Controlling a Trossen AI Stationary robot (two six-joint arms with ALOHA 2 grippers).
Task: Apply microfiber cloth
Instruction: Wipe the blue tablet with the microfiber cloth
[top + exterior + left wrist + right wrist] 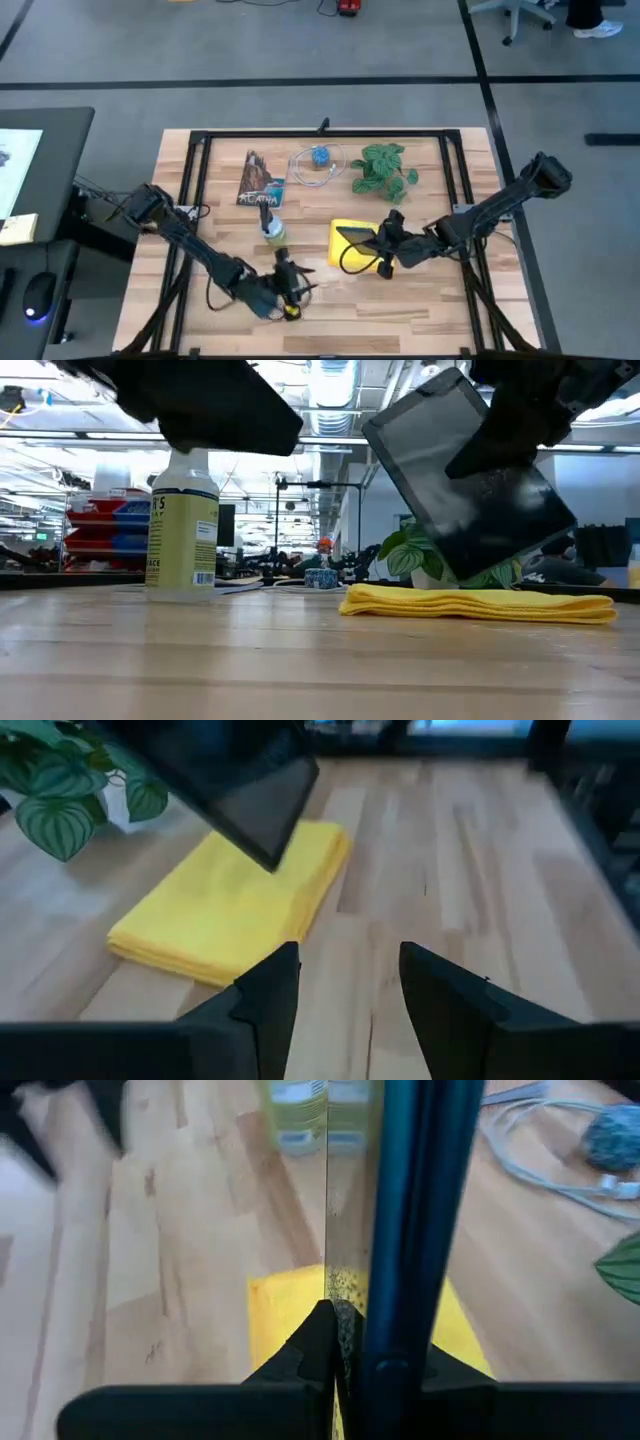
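The yellow microfiber cloth (345,250) lies folded and flat on the wooden table, right of centre; it also shows in the low view (480,603). Over it my right gripper (345,1360) is shut on a dark tablet (470,480) with a teal back, held tilted. My left gripper (345,985) is open near the table's front edge (292,283), left of the cloth. Its fingers point toward the cloth (230,910) and have nothing between them. My right gripper pinches the tablet between its two fingers, one on the glass face (340,1315) and one on the teal back (410,1320). It holds near an upper edge (505,435), coming from the table's right. The tablet hangs tilted; whether its low corner (462,572) touches the cloth I cannot tell.
A spray bottle (272,232) stands left of the cloth. Behind it lie a printed packet (260,180) and a coiled cable with a blue piece (318,160). A potted plant (383,168) stands just behind the cloth. Black frame rails (195,190) run along the table's edges.
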